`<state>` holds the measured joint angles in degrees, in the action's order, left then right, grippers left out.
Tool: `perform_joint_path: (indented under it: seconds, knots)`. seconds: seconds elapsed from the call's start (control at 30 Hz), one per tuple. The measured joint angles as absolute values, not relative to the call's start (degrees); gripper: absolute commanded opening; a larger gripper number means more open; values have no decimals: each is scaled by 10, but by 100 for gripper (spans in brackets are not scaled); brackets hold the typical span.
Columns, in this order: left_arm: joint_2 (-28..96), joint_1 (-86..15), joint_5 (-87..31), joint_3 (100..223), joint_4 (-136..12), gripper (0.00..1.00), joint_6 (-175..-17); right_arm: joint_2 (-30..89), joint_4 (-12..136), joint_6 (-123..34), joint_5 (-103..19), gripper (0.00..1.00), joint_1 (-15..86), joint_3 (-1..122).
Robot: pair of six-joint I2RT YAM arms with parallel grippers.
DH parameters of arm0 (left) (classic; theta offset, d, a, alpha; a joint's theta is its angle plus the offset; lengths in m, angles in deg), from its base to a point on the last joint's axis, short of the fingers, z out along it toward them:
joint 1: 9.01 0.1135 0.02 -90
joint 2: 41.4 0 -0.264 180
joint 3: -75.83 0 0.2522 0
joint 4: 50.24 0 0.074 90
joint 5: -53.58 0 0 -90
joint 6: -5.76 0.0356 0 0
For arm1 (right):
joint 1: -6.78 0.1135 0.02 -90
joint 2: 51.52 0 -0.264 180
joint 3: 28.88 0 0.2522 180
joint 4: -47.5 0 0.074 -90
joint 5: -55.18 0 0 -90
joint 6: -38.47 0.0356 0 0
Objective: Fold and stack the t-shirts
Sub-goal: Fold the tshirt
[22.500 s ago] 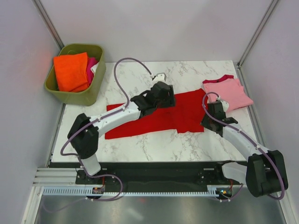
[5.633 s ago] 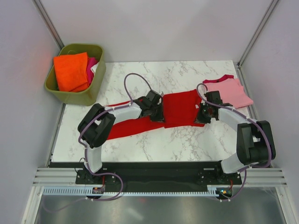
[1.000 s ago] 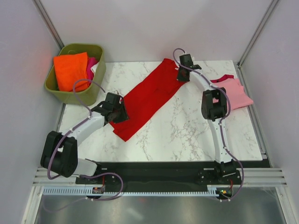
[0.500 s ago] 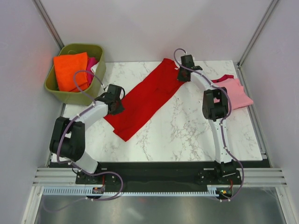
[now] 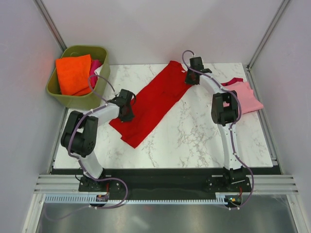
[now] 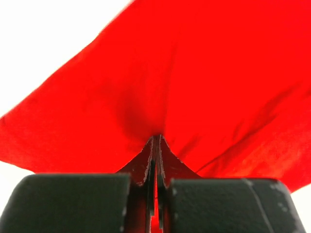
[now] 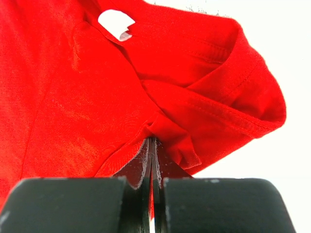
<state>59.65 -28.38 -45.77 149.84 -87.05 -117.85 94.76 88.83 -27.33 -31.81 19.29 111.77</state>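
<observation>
The red t-shirt (image 5: pixel 154 101) lies folded into a long strip, slanting from the table's back middle down to the left. My left gripper (image 5: pixel 127 111) is shut on its left edge near the lower end; in the left wrist view red cloth (image 6: pixel 194 87) is pinched between the closed tips (image 6: pixel 156 141). My right gripper (image 5: pixel 193 75) is shut on the collar end at the back; the right wrist view shows the neckline (image 7: pixel 214 58) and white label (image 7: pixel 116 23) beyond the closed tips (image 7: pixel 152 141). The pink t-shirt (image 5: pixel 245 95) lies folded at the right edge.
An olive-green tub (image 5: pixel 92 95) stands off the table's back left corner, with orange cloth (image 5: pixel 73 73) and a magenta piece inside. The right arm stretches up across the table beside the pink shirt. White walls close in the back and sides.
Over the last second my left gripper shut on the red shirt and dragged its lower end right. The right gripper stayed at the collar end, still shut.
</observation>
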Motion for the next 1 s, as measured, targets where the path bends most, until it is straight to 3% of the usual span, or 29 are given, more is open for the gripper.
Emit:
perform_joint_path:
  seconds: [0.5,0.73,0.8,0.9,0.93,0.97,1.0]
  knots:
    - [527,-597,-432,1409,-844,2,-1301,948,890,-276,-326,0,191,1119]
    - [512,-663,-411,1403,-842,5,-1340,960,906,-276,-329,0,199,1144]
    - [484,-657,-400,1402,-849,11,-1338,965,906,-277,-328,0,203,1153]
    - [431,-619,-368,1411,-850,33,-1325,968,904,-278,-324,2,208,1158]
    - [416,-604,-357,1418,-849,48,-1319,969,904,-278,-324,6,209,1159]
    - [402,-590,-349,1426,-849,50,-1312,970,904,-277,-324,11,210,1161]
    - [393,-580,-342,1430,-848,51,-1311,972,903,-277,-325,22,210,1164]
